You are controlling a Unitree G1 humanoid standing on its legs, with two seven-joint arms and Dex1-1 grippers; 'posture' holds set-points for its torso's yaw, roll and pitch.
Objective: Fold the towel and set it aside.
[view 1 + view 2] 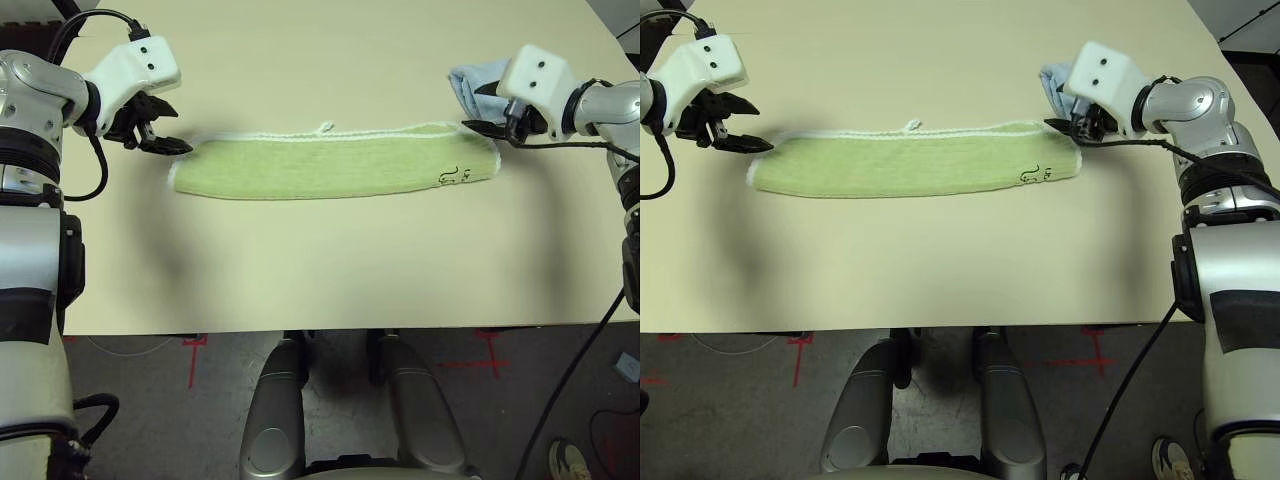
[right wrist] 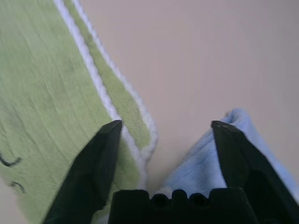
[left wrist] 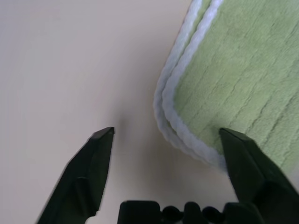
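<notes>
Towel (image 1: 330, 165) lies folded into a long strip across the upper middle of the frame, flat on the table (image 1: 320, 270). Left gripper (image 1: 160, 140) gapes at its left end, right gripper (image 1: 483, 128) at its right end beside a blue towel (image 1: 472, 85); both hold nothing.

Silver ribbed forearms, each ending in a boxy white wrist housing with two small dark dots. Left black two-finger pincer (image 1: 160, 135) and right black two-finger pincer (image 1: 1072, 128): tapered pointed fingers. Black cables loop off both wrists.
</notes>
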